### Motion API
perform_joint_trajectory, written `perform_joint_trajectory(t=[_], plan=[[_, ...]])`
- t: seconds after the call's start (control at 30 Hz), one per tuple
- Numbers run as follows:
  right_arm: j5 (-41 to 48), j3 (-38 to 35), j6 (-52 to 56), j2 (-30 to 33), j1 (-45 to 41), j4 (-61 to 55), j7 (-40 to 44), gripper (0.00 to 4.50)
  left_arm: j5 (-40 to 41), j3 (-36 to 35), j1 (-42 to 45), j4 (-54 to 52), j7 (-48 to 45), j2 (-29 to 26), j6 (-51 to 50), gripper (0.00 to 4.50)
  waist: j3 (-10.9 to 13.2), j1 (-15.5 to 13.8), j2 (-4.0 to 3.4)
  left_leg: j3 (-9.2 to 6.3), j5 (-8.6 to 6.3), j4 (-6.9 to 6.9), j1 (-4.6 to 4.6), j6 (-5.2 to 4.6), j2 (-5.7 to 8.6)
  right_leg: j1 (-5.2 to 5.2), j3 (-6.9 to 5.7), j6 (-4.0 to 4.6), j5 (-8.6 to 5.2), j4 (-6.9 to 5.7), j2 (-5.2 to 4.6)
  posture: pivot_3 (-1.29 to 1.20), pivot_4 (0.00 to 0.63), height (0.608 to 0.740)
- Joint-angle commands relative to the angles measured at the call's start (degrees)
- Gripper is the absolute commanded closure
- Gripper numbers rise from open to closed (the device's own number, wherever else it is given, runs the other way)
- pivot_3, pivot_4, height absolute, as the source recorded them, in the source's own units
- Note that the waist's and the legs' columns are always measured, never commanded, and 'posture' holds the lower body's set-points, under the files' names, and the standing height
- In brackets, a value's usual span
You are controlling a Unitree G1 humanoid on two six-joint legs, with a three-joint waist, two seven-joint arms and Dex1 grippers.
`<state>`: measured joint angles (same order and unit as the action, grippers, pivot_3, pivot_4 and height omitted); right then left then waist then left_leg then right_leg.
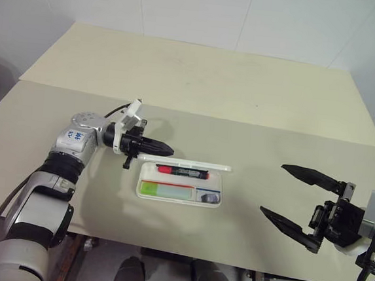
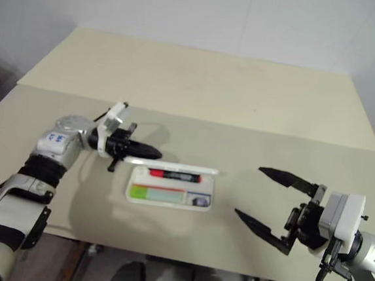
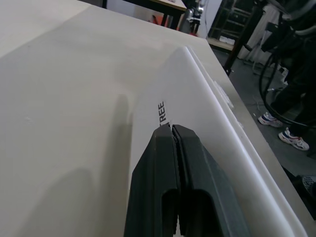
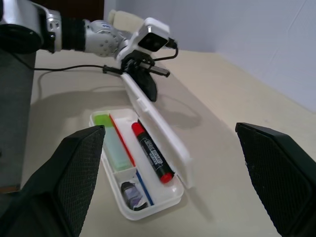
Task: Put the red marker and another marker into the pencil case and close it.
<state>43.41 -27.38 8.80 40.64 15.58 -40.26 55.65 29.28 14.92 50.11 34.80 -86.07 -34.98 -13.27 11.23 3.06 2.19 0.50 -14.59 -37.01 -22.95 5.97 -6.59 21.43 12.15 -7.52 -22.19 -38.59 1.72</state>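
The white pencil case [image 1: 146, 179] lies open near the table's front, its lid [image 4: 158, 128] raised and tilted over the tray. Inside, the red marker [image 1: 183, 172] with its black barrel lies along the hinge side. The light green marker [image 1: 165, 190] lies in the long front compartment. My left gripper [image 1: 167, 150] is shut with nothing in it. Its tip is at the lid's outer face [image 3: 197, 98], by the dark lettering, near the left end. My right gripper [image 1: 273, 188] hangs open and empty to the right of the case, well apart from it.
A small dark item [image 4: 131, 190] sits in the case's end compartment. The pale table [image 1: 245, 86] stretches far behind the case, with a seam across its middle. Its front edge runs just below the case, and a white wall stands behind.
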Motion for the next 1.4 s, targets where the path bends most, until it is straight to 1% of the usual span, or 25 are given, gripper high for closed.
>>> perform_joint_trajectory(t=[0.03, 0.27, 0.4, 0.57, 0.67, 0.73, 0.83, 0.97, 1.1, 1.27, 1.4], plan=[[0.73, -0.87, -0.38, -0.06, 0.3, -1.16, -0.44, 0.0, -1.41, 0.45, -1.45, -4.56, -6.3, 0.26, -0.52, 4.48, 0.0, -0.04, 0.0, 0.0, 0.0, 0.0, 0.0, 0.0, 0.01, -0.01, 0.0, 0.0, 0.0, 0.01, -0.01, 0.0, 0.15, 0.74], [1.0, -2.06, -2.27, -0.69, 2.75, -0.93, 1.9, 0.0, -5.86, 1.75, -4.81, -9.01, -4.32, 0.74, 0.42, 4.48, 0.0, -0.17, 0.0, -0.01, -0.01, -0.01, -0.02, -0.02, 0.02, -0.02, 0.0, -0.01, 0.0, 0.05, -0.02, 0.0, 0.15, 0.74], [2.31, -3.54, -4.08, -1.25, 4.81, -0.23, 4.85, 0.0, -8.53, 2.75, -6.73, -10.96, -3.19, 0.65, 1.48, 4.48, 0.0, -0.09, 0.0, -0.01, -0.02, 0.0, -0.02, -0.04, 0.02, -0.02, 0.01, -0.01, 0.0, 0.05, -0.02, 0.0, 0.15, 0.74], [5.26, -4.7, -5.18, -1.39, 5.18, 0.44, 7.33, 0.0, -12.0, 3.51, -8.69, -12.05, -1.17, 0.94, 1.77, 4.48, 0.0, -0.01, -0.01, 0.0, -0.03, -0.05, 0.03, -0.06, 0.02, -0.1, 0.02, -0.03, 0.02, 0.06, -0.02, 0.0, 0.15, 0.74], [8.48, -5.98, -5.05, -1.48, 6.22, 0.68, 9.27, 0.0, -14.28, 4.22, -10.59, -13.23, -1.38, 0.51, 3.49, 4.48, 0.01, 0.0, -0.03, 0.01, -0.05, -0.01, 0.29, -0.09, 0.03, -0.4, 0.05, -0.03, 0.02, 0.15, -0.03, 0.0, 0.15, 0.74], [9.79, -7.15, -4.86, -1.11, 7.25, 1.51, 11.2, 0.0, -15.09, 4.45, -11.65, -14.03, -1.53, 0.36, 4.26, 4.48, -0.03, 0.04, -0.11, 0.01, -0.09, 0.16, 0.79, -0.15, 0.03, -0.95, 0.04, -0.02, 0.01, 0.5, -0.05, 0.0, 0.15, 0.74], [11.17, -8.7, -4.62, -0.56, 7.94, 3.03, 13.84, 0.0, -16.29, 4.71, -12.86, -14.66, -1.13, 0.37, 5.36, 4.48, -0.05, 0.05, -0.14, 0.06, -0.13, 0.2, 0.81, -0.23, 0.06, -1.08, 0.05, -0.04, 0.02, 0.75, -0.14, 0.0, 0.15, 0.74], [11.72, -9.63, -4.23, 0.33, 6.82, 5.1, 15.62, 0.0, -19.13, 5.87, -14.14, -14.32, -0.41, -0.06, 8.88, 4.48, -0.16, 0.13, -0.31, 0.09, -0.17, 0.18, 0.82, -0.3, 0.16, -1.1, 0.09, -0.1, 0.05, 0.78, -0.25, 0.0, 0.15, 0.74], [10.47, -8.23, -4.34, 0.13, 4.56, 5.66, 14.67, 0.0, -20.99, 6.23, -14.19, -13.75, 0.57, 0.09, 9.65, 4.48, -0.3, 0.2, -0.56, 0.12, -0.17, 0.15, 0.87, -0.31, 0.17, -1.12, 0.16, -0.1, 0.05, 0.78, -0.24, 0.0, 0.15, 0.74], [7.92, -5.2, -4.33, -0.61, 1.36, 5.85, 12.64, 0.0, -19.75, 4.06, -12.48, -13.23, 2.48, 2.36, 10.51, 4.48, -0.37, 0.15, -0.67, 0.15, -0.17, 0.07, 0.88, -0.32, 0.23, -1.14, 0.31, -0.01, 0.0, 0.78, -0.25, 0.0, 0.15, 0.74], [6.69, -3.53, -4.33, -0.38, -0.64, 7.51, 12.75, 0.0, -14.45, -2.52, -11.53, -15.72, 5.96, 5.16, 11.73, 4.48, -0.31, 0.11, -0.57, 0.15, -0.15, 0.01, 0.77, -0.37, 0.37, -1.13, 0.46, 0.01, 0.0, 0.86, -0.33, 0.0, 0.15, 0.74]])
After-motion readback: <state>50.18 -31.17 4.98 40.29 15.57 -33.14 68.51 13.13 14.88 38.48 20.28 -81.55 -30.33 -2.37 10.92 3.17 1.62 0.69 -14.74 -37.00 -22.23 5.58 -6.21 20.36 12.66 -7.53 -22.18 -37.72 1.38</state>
